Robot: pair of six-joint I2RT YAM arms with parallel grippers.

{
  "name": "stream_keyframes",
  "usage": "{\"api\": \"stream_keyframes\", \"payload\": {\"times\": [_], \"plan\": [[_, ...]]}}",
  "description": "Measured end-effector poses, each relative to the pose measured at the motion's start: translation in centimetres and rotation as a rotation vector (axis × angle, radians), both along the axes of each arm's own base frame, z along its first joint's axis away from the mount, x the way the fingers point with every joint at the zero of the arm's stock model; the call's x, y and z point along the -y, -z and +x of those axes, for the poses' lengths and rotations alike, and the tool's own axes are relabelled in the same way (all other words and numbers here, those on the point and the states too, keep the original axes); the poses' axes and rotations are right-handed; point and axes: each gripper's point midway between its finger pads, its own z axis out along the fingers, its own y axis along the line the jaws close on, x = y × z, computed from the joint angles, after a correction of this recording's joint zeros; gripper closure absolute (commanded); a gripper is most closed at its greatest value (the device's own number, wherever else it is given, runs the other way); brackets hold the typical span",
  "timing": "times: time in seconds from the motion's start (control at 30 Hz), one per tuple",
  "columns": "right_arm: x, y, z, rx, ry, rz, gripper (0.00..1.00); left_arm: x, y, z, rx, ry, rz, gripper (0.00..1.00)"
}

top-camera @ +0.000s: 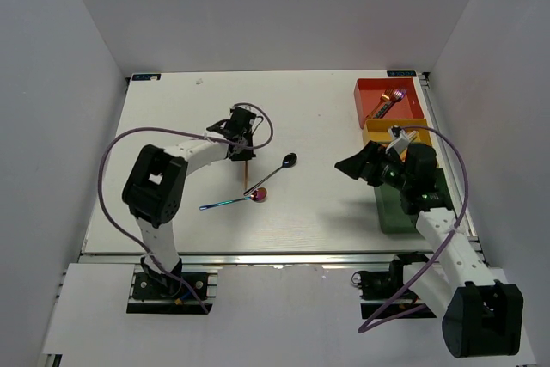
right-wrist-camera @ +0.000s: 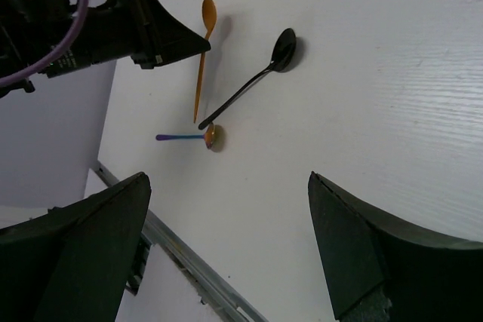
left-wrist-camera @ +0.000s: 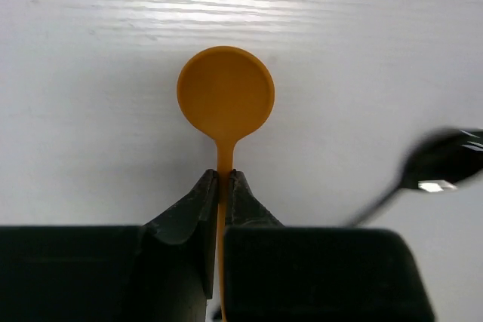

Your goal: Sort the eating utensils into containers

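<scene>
My left gripper (left-wrist-camera: 223,176) is shut on the thin handle of an orange spoon (left-wrist-camera: 225,92), just below its round bowl, low over the white table. In the top view this gripper (top-camera: 246,148) is at the middle left, with the orange handle (top-camera: 249,171) sticking out towards me. A black spoon (top-camera: 287,161) lies just to its right, and an iridescent purple-blue spoon (top-camera: 230,202) lies nearer. My right gripper (top-camera: 351,167) is open and empty, above the table left of the trays. The red-orange tray (top-camera: 408,94) holds a utensil (top-camera: 387,105).
A yellow tray (top-camera: 376,133) and a dark green tray (top-camera: 404,212) stand in line below the red-orange one along the right edge, partly hidden by my right arm. The right wrist view shows all three spoons (right-wrist-camera: 202,58) and the table's near rail (right-wrist-camera: 189,262).
</scene>
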Motion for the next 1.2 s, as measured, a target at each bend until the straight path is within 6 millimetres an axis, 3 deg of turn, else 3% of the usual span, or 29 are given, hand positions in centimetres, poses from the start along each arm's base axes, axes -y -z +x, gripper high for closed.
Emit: {"api": "stream_keyframes", "payload": {"times": [0.07,0.17,0.23,0.33,0.47,0.63,0.8,0.93,1.03,1.1,1.13,1.17,1.2], "plan": [[-0.8,0.2,-0.4,0.001,-0.024,0.021,0.11,1.2,-2.2,-0.7,0.033,0.006,-0.055,1.0],[-2.8,-0.1,-1.1,0.019,-0.08,0.032,0.11,4.6,-7.4,-1.2,0.138,0.051,-0.174,1.0],[-3.8,-0.3,-1.3,0.03,-0.106,0.034,0.12,7.7,-10.8,-2.2,0.197,0.116,-0.256,1.0],[-4.0,-0.1,-0.6,0.02,-0.083,0.039,0.13,12.6,-13.7,-4.6,0.23,0.242,-0.377,1.0],[-3.7,-1.1,0.8,0.03,-0.022,0.045,0.16,17.2,-14.3,-8.6,0.187,0.377,-0.498,1.0],[-3.6,-3.1,2.7,0.071,0.036,0.053,0.22,19.7,-14.5,-11.3,0.147,0.452,-0.566,1.0],[-4.4,-2.3,3.2,0.046,0.036,0.041,0.3,21.4,-15.3,-12.7,0.146,0.503,-0.615,1.0],[-5.2,-1.3,3.1,0.017,0.024,0.027,0.58,22.0,-15.4,-13.1,0.139,0.525,-0.636,1.0],[-5.5,-0.6,3.1,0.006,0.022,0.01,1.0,22.3,-15.0,-13.1,0.13,0.527,-0.642,0.99],[-5.3,-0.1,3.3,-0.015,0.042,0.004,1.0,22.3,-15.1,-13.0,0.131,0.524,-0.645,0.75],[-5.3,-0.1,3.4,-0.013,0.048,0.002,1.0,22.4,-15.0,-13.0,0.131,0.52,-0.643,0.58],[-5.2,-0.1,3.4,-0.013,0.055,0.002,1.0,22.4,-15.1,-12.8,0.137,0.518,-0.639,0.04],[-5.1,-0.2,3.5,-0.01,0.068,0.001,1.0,22.3,-15.0,-12.5,0.141,0.509,-0.628,0.02]]}}
